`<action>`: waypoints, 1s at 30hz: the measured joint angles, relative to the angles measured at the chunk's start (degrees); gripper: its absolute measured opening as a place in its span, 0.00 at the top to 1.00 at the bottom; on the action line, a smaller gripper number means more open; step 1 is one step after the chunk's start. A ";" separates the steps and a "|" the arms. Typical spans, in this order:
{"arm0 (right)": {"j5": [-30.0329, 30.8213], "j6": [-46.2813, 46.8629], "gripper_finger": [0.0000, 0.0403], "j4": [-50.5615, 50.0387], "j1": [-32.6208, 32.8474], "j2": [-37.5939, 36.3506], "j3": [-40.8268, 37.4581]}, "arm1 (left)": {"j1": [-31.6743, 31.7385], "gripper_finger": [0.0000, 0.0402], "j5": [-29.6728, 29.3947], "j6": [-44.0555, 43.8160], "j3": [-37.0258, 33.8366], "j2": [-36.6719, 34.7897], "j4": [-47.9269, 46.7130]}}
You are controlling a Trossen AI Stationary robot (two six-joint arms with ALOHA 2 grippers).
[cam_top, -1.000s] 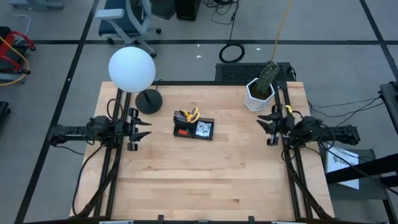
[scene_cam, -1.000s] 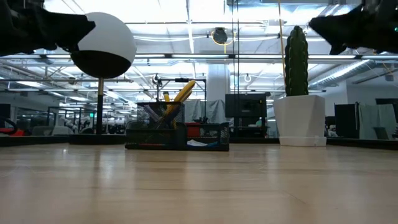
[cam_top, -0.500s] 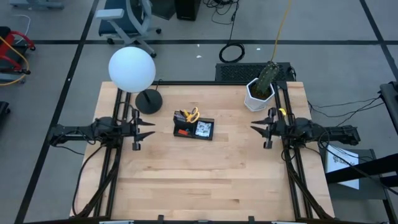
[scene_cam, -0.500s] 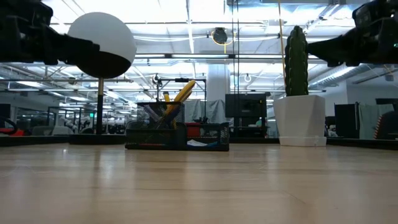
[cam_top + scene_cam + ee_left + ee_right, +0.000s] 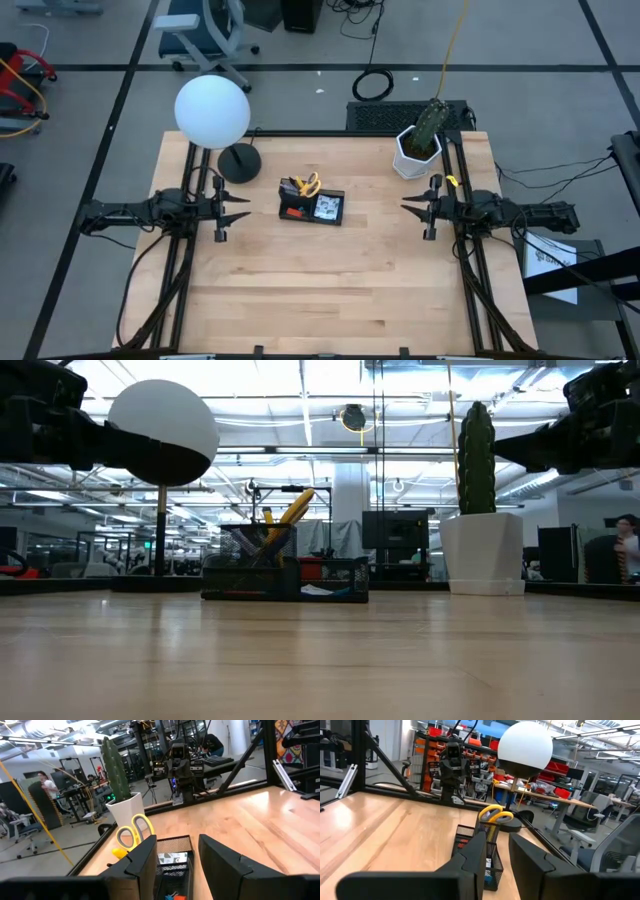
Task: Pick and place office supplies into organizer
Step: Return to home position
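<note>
Levelling out since a second ago, the left gripper [image 5: 240, 207] and right gripper [image 5: 411, 208] hang at opposite sides of the table [image 5: 330, 290], fingers apart, empty. The scissors [image 5: 309, 184] stand in the organizer [image 5: 312, 207], so the work looks finished.

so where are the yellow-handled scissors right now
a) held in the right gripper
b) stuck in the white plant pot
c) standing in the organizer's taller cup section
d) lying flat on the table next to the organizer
c: the yellow-handled scissors stand handles-up out of the taller cup section of the organizer, as the low view shows.
</note>
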 joint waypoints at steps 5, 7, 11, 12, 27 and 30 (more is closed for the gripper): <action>0.28 -0.17 0.81 -0.33 -0.01 0.00 0.00 | 0.00 0.62 0.02 -0.09 0.02 0.04 -0.28; 0.28 -0.20 0.81 -0.38 0.00 0.00 0.00 | 0.00 0.62 0.02 -0.05 0.02 0.07 -0.33; 0.14 0.79 0.81 -0.51 0.00 0.00 0.00 | 0.13 0.62 0.00 0.05 0.02 0.07 -0.39; 0.14 1.42 0.81 -0.58 0.00 0.00 0.00 | 0.13 0.62 -0.04 0.39 0.02 0.07 -0.41; 0.09 -1.27 0.81 -0.28 0.00 0.44 -0.02 | 0.13 0.62 -0.48 -0.78 -0.07 0.11 0.48; 0.09 -1.25 0.81 -0.20 0.00 0.44 -0.01 | 0.13 0.62 -0.65 -2.66 -0.13 0.11 1.14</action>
